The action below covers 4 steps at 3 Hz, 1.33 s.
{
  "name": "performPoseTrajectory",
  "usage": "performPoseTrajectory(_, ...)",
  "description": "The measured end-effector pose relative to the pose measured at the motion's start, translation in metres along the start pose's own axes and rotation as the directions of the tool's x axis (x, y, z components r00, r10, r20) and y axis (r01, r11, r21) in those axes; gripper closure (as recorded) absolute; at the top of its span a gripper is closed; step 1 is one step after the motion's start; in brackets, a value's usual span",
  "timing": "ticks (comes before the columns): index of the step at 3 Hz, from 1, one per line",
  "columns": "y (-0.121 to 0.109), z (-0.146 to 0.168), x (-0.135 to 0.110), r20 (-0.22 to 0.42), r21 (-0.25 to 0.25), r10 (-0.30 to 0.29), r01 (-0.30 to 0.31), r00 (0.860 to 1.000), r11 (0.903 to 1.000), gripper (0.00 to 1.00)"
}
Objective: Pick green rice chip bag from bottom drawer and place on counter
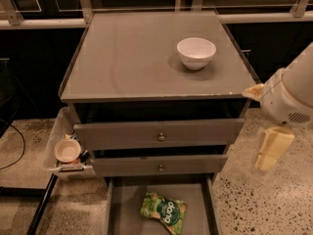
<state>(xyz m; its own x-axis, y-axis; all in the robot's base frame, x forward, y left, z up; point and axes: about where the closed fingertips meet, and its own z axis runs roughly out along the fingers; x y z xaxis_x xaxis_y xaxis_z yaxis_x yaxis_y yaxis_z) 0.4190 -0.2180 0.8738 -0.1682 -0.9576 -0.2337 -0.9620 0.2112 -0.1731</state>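
Hanging right: gripper (pixel 271 148); cropped bottom drawer (pixel 124 204) holds green rice chip bag (pixel 164 212)

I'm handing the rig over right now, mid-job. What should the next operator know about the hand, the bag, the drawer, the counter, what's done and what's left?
Hand: the pale robot hand hangs right of the cabinet, over the speckled floor, well clear of the bag.
Bag: the crinkly bright-green rice chip bag lies flat on the floor of the pulled-out grey bottom drawer, right of centre.
Counter: the flat grey counter carries a white round bowl at its right.
Done: drawer is open, bag exposed.
Left: reach in, grasp the bag, lift it out, set it on the counter.
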Motion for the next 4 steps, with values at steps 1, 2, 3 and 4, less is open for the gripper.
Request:
performPoseTrajectory(1,0.021,0.062,0.020,0.020,-0.070,-0.026,0.027,0.999,0.9972,0.00)
performPoseTrajectory(2,0.023,0.065,0.021,0.017,-0.075,-0.027,0.028,0.999,0.9968,0.00)
performPoseTrajectory(3,0.029,0.081,0.024,0.012,-0.122,-0.016,0.017,1.000,0.9924,0.00)
performPoseTrajectory(4,0.052,0.142,0.038,0.072,-0.212,0.052,-0.035,0.996,0.9766,0.00)
